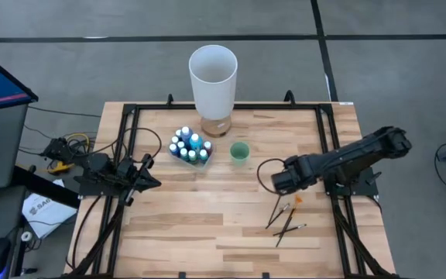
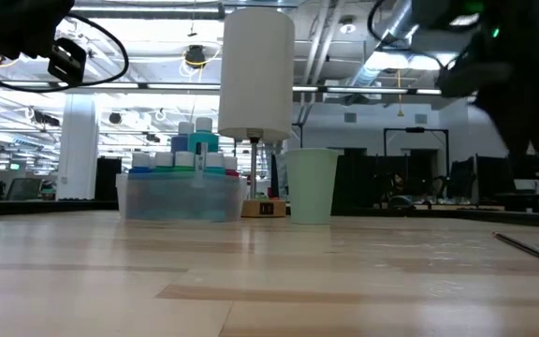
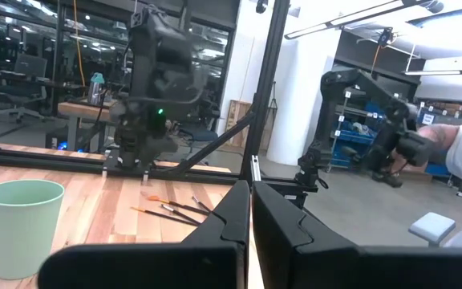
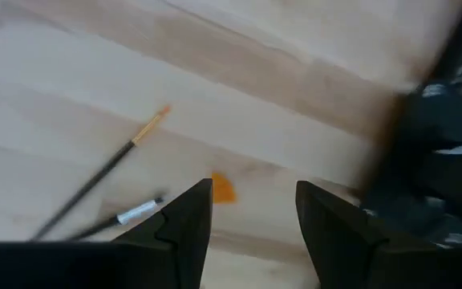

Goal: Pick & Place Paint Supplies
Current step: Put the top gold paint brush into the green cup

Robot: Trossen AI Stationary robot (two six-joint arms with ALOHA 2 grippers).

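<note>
Overhead, the right claw (image 1: pixel 279 180) hovers released above four thin brushes (image 1: pixel 285 218) lying crossed on the bench (image 1: pixel 207 225); closing carelessly could likely scatter them.

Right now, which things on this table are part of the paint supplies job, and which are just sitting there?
Part of the job:
- paint bottles, white-capped, grouped in a clear tray
- brushes near the right gripper, which is open
- small green cup

Just sitting there:
- tall white cylinder
</note>
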